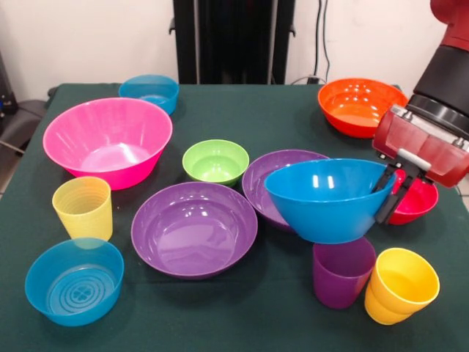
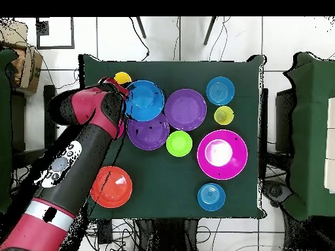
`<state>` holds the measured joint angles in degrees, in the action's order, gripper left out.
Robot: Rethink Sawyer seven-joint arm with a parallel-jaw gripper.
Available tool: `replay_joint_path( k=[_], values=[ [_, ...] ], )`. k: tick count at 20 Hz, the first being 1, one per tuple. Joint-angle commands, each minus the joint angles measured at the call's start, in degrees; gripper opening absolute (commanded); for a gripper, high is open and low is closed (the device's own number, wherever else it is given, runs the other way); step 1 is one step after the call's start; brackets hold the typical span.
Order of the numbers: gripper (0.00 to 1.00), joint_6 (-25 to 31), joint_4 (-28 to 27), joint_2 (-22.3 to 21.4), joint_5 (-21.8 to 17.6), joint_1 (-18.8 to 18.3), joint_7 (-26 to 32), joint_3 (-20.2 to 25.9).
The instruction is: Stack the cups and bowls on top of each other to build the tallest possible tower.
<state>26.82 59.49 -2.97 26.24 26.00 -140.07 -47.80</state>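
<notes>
My gripper (image 1: 386,188) is shut on the right rim of the blue bowl (image 1: 327,198), which hangs tilted in the air just above the purple cup (image 1: 343,273) and in front of one wide purple bowl (image 1: 272,180). In the overhead view the blue bowl (image 2: 145,99) sits at the tip of my gripper (image 2: 123,104). A second purple bowl (image 1: 194,229) rests at centre front. Two nested yellow-orange cups (image 1: 399,286) stand right of the purple cup. The red bowl (image 1: 416,203) lies behind my gripper. The green bowl (image 1: 215,161) and the ribbed yellow cup (image 1: 83,207) stand further left.
The large pink bowl (image 1: 108,139) sits at the left, and the orange bowl (image 1: 359,104) at the far right. One translucent blue bowl (image 1: 73,282) is at the front left, and another (image 1: 150,91) is at the back. The arm (image 2: 85,153) crosses over the orange bowl's side of the table.
</notes>
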Motion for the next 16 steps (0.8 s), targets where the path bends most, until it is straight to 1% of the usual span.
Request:
replay_joint_path(
  k=[1, 5, 6, 12, 16],
  values=[
    [0.00, 2.15, -3.06, -0.52, 1.41, 0.42, -10.46, 3.41],
    [0.00, -0.14, -2.59, 0.23, 2.47, 0.27, -10.78, 5.03],
    [0.00, -1.87, -2.24, 0.73, 2.73, 0.42, -11.20, 5.12],
    [0.00, -7.76, -1.62, 3.49, 4.34, 0.74, -12.42, 5.19],
    [0.00, -9.24, -1.15, 4.06, 5.04, 1.03, -12.31, 4.83]
  ],
)
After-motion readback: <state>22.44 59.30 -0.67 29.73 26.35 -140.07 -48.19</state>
